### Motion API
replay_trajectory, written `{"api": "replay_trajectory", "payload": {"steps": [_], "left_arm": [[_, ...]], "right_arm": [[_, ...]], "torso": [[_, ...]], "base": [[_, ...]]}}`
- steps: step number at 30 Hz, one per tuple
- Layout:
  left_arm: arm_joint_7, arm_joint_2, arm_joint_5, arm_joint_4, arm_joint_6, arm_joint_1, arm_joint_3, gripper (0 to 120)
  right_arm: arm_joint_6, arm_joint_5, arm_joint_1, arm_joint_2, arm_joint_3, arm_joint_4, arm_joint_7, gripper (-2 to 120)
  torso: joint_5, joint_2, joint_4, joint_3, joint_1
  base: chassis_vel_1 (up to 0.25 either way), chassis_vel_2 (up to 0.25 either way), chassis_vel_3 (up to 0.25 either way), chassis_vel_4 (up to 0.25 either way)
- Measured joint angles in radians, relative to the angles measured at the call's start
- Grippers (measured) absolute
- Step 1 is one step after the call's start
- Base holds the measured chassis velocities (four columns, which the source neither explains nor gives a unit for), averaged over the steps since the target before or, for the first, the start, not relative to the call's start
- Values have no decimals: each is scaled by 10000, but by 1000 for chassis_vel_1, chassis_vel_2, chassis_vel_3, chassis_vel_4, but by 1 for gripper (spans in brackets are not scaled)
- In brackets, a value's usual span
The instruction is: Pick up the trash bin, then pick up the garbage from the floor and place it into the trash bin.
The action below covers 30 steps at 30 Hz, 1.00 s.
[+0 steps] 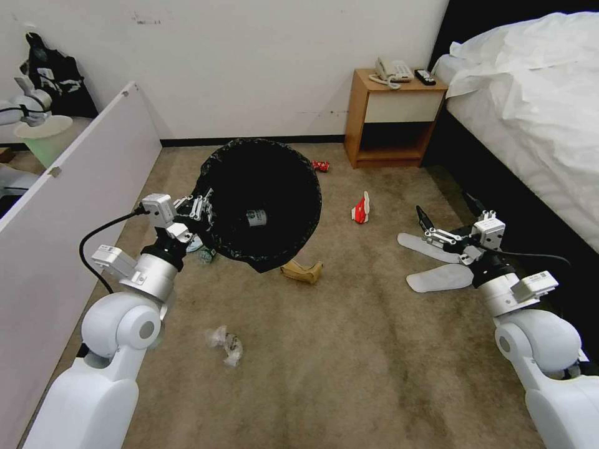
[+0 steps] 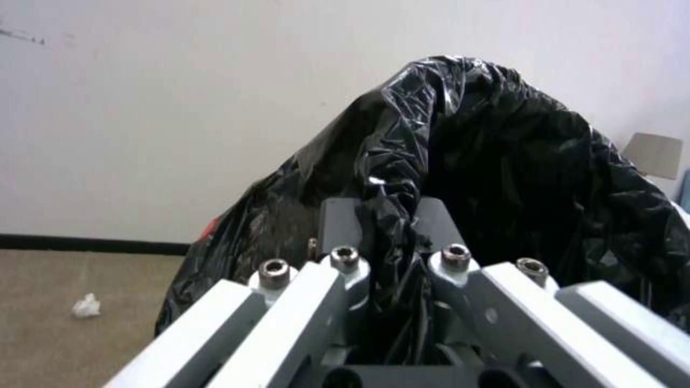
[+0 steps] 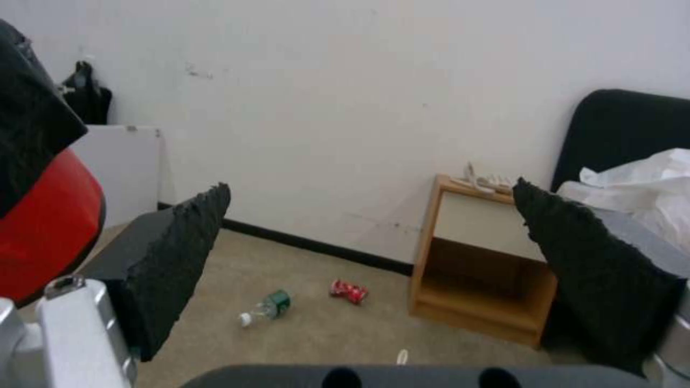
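The floor is beige-brown carpet running from the white wall to the bed on the right. The trash bin is held off the carpet at centre-left, tilted so its mouth faces the head camera; its axis runs from the mouth down and away toward the wall. The head view shows a white container lying inside the black liner; the right wrist view shows the bin's red outer wall. The left gripper is clamped on the near left rim, and the left wrist view shows its fingers pinching a fold of liner between them. The right gripper hangs low above two flat white slippers beside the bed, jaws spread wide with nothing between them. Scattered litter: a brown paper bag just below the bin, a red-white carton, a crushed red can near the nightstand, a clear wrapper wad, and a bottle lying below the left gripper.
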Motion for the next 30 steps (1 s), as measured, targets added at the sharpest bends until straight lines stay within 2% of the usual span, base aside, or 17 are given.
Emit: {"api": "replay_trajectory", "payload": {"steps": [13, 15, 20, 23, 30], "left_arm": [[-90, -101, 44, 103, 12, -99, 82, 4], [-175, -139, 81, 122, 14, -122, 120, 4], [-263, -195, 116, 130, 18, -188, 171, 4], [-294, -228, 112, 149, 18, -247, 192, 4], [-294, -254, 102, 151, 17, -258, 236, 4]], "right_arm": [[317, -35, 89, 62, -75, -192, -117, 100], [358, -71, 150, 78, -78, -255, -113, 100], [392, -73, 181, 80, -82, -293, -106, 100], [409, -72, 182, 77, -82, -294, -112, 100], [459, -234, 177, 66, -58, -339, -213, 100]], "torso": [[-5, 0, 8, 0, -1], [1, 0, -1, 0, 0], [0, 0, -5, 0, 0], [-3, 0, 2, 0, 0], [-2, 0, 3, 0, -1]], "base": [[121, 103, -108, -113], [0, 0, 0, 0], [0, 0, 0, 0], [0, 0, 0, 0], [0, 0, 0, 0]]}}
